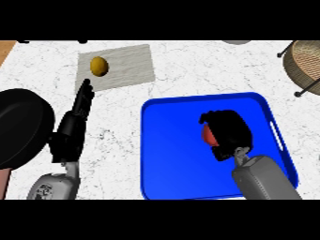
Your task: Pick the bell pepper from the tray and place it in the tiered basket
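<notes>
Head view, white marbled desk (190, 70). Black frying pan (10, 129) lying at nine o'clock, pink handle pointing toward seven. Left hand (76, 122) resting just beside it, fingers straight, extending toward the grey mat (124, 65) at eleven o'clock; yellow fruit (99, 66) sitting on the mat's left part. Blue tray (169, 154) occupying centre to five o'clock. Right hand (226, 133) curling over the red bell pepper (208, 135) inside the tray, hiding most of it. Tiered basket (315, 63) standing at two o'clock.

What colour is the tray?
The tray is bright blue, seen best in the head view.
</notes>
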You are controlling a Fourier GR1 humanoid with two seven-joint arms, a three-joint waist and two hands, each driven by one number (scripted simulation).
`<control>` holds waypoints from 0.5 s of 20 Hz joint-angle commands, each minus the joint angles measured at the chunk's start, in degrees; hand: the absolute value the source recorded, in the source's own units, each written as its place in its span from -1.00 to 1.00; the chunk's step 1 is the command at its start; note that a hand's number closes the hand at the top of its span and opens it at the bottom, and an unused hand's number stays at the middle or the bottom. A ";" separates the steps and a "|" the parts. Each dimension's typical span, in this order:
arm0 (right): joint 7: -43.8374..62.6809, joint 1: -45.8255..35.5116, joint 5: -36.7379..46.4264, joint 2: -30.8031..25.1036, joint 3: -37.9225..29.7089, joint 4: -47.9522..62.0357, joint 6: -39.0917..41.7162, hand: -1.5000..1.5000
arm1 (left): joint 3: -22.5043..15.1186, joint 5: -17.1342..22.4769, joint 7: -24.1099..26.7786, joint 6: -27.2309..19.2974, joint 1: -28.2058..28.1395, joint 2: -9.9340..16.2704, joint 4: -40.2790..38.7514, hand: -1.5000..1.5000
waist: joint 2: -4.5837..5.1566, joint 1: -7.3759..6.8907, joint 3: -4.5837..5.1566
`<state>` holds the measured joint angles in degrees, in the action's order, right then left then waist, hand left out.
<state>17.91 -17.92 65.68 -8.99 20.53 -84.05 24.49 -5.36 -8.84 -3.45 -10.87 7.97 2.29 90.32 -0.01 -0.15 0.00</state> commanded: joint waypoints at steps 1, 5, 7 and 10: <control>-3.53 1.53 4.64 -1.46 2.74 1.01 -7.02 1.00 | 2.39 1.30 0.75 1.65 1.85 1.52 -1.69 0.00 | 0.03 0.11 0.00; -4.88 -0.94 8.84 -1.01 3.03 5.23 -11.41 1.00 | 0.83 0.97 -0.12 1.74 -1.89 0.63 1.33 0.00 | 0.01 -0.12 0.00; 2.87 -8.34 4.98 -0.25 -9.16 12.72 -8.14 1.00 | 1.02 0.37 1.78 1.42 -0.03 0.81 -1.26 0.00 | 0.68 -1.16 0.01; 18.64 -5.09 3.41 -1.10 -21.53 14.44 -6.37 1.00 | 1.14 0.30 0.36 0.63 0.37 0.49 0.41 0.00 | 1.89 1.23 0.01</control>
<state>24.49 -21.79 70.02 -9.74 10.65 -75.00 17.34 -4.34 -8.59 -3.41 -9.97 8.50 2.94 90.32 0.57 -0.01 0.15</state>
